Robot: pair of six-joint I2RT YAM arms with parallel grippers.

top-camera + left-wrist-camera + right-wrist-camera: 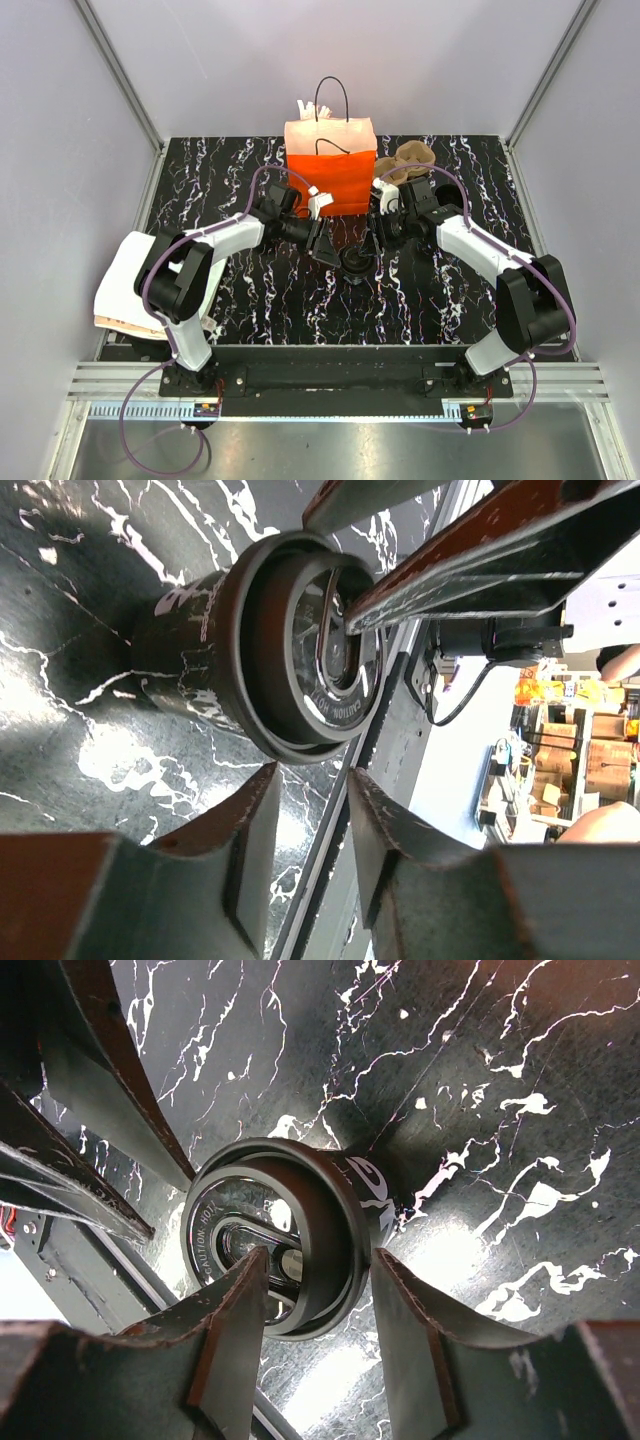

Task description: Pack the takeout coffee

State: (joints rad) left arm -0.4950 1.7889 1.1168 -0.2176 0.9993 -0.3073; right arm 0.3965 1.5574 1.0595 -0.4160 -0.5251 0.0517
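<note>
We are treating the takeout coffee (pixel 353 262), standing on the desk (pixel 230 290) in front of the orange bag (pixel 331 165), as light and crushable, best held at its stiff rim, with the left gripper (pixel 312 780) slightly open beside it and the right gripper (pixel 318 1270) straddling that rim, whether pinching we cannot tell.

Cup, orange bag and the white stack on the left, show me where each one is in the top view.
Cup (pixel 353 263): top view, on its lid.
Bag (pixel 333 170): top view, on its orange front.
White stack (pixel 115 282): top view, on its top sheet.
</note>
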